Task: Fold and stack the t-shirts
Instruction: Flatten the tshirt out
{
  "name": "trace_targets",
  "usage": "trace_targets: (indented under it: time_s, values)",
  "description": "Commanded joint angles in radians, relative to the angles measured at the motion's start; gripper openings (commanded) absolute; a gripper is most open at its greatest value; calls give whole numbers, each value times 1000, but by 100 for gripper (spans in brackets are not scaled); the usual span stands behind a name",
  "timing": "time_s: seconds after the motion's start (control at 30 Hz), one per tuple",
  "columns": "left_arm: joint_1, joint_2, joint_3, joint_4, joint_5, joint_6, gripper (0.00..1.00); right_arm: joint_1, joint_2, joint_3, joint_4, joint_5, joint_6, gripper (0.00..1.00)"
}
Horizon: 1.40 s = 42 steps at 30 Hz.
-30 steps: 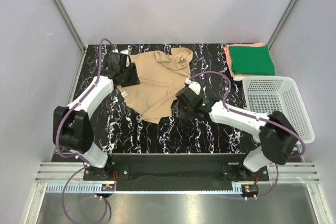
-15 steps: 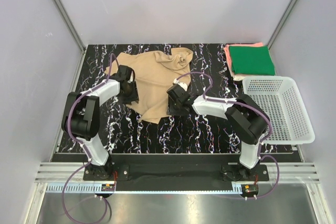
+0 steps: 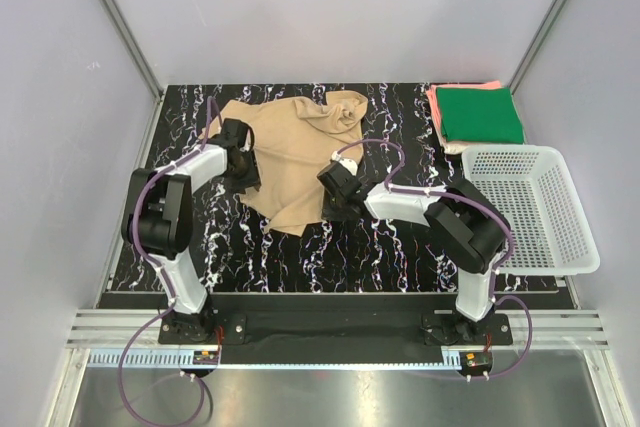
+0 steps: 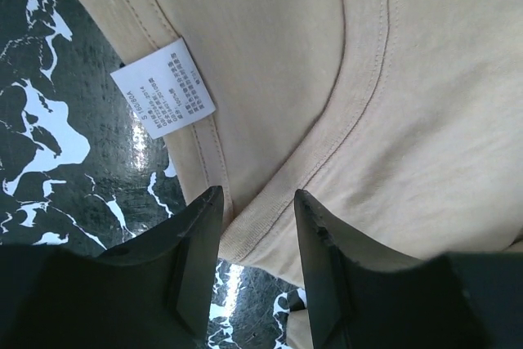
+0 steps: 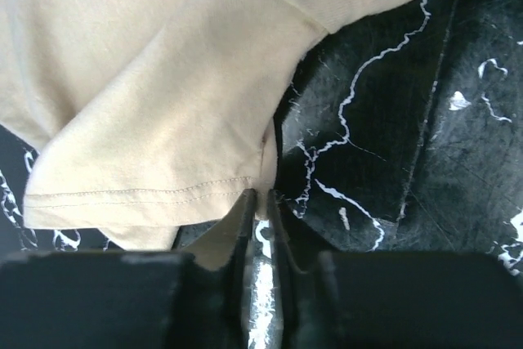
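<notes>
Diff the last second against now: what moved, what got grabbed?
Left gripper came nearer along the tan t-shirt's left edge, fingers open astride a stitched edge. Right gripper shifted left onto the shirt's right side, fingers shut on cloth by the sleeve. Both elbows swung inward. Unchanged: shirt's lie, green t-shirt on pink t-shirt, basket.

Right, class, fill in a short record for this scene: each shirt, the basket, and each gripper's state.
tan t-shirt: crumpled, unfolded, mid-table
green t-shirt: folded, atop the pink one
pink t-shirt: folded, bottom of stack, back right
basket: white mesh, right side
left gripper: open, astride tan neckline by the label
right gripper: shut on tan sleeve edge
</notes>
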Motion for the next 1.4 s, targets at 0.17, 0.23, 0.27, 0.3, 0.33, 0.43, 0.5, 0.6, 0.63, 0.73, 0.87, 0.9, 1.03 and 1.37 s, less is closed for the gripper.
trace_targets:
  time_s: [0.17, 0.23, 0.27, 0.3, 0.33, 0.43, 0.5, 0.6, 0.63, 0.73, 0.87, 0.9, 1.03, 1.37]
  values:
    - [27, 85, 143, -18, -15, 19, 45, -2, -120, -39, -97, 7, -2, 0]
    - [36, 125, 173, -26, -19, 27, 46, 0, -223, -94, -132, -11, -5, 0]
    - [42, 139, 209, -33, -27, 30, 47, 1, -258, -120, -138, -28, -11, 0]
    - [49, 177, 234, -41, -24, 35, 47, 3, -291, -181, -137, -27, -26, 0]
    - [62, 200, 260, -59, -16, 44, 47, 3, -347, -212, -138, -12, -37, 0]
    - [78, 301, 387, -117, -13, 58, 48, 1, -419, -304, -175, 76, -80, 0]
    - [79, 359, 470, -141, -22, 72, 48, 1, -447, -327, -206, 56, -88, 0]
    - [87, 436, 581, -173, -19, 108, 49, 8, -515, -356, -217, -27, -53, 0]
    - [92, 458, 619, -182, -18, 128, 48, 12, -525, -358, -217, -37, -40, 0]
    - [102, 539, 816, -213, 29, 156, 49, 29, -521, -355, -177, -65, 19, 0]
    - [104, 458, 898, -228, 33, 167, 49, 63, -431, -302, -108, -88, 101, 0]
    - [101, 414, 886, -228, 25, 164, 49, 87, -385, -288, -93, -94, 108, 0]
    - [46, 139, 694, -228, -154, 155, 49, 133, -326, -232, -89, -88, 139, 4]
    - [-183, -652, -47, -201, -47, -75, 49, 130, -496, -199, -226, -70, 31, 40]
